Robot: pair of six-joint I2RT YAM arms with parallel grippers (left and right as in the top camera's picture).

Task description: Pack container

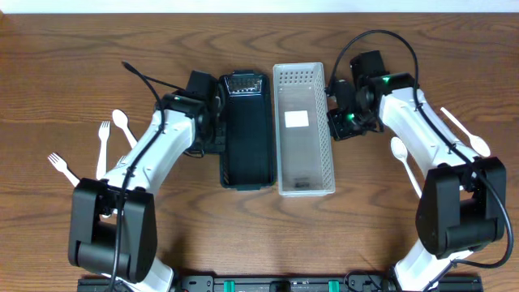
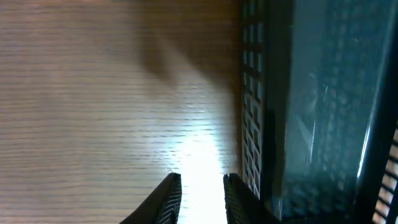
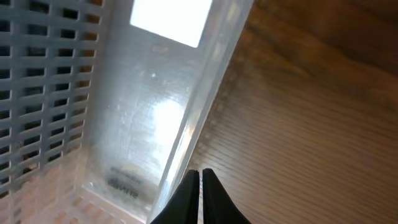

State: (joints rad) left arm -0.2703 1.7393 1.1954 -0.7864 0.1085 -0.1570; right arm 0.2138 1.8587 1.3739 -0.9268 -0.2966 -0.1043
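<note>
A black slotted container (image 1: 246, 130) and a white slotted container (image 1: 303, 134) lie side by side mid-table, both with nothing in them. My left gripper (image 1: 212, 123) is low beside the black container's left wall (image 2: 254, 112). Its jaws (image 2: 202, 186) are a little open over bare wood. My right gripper (image 1: 334, 122) is at the white container's right wall (image 3: 205, 106). Its jaws (image 3: 200, 177) are shut with nothing between them, just outside the rim.
White plastic forks (image 1: 103, 139) (image 1: 61, 166) and a spoon (image 1: 122, 123) lie on the wood at the left. White spoons (image 1: 401, 156) (image 1: 477, 146) lie at the right beside my right arm. A cable (image 1: 146, 77) trails behind the left arm.
</note>
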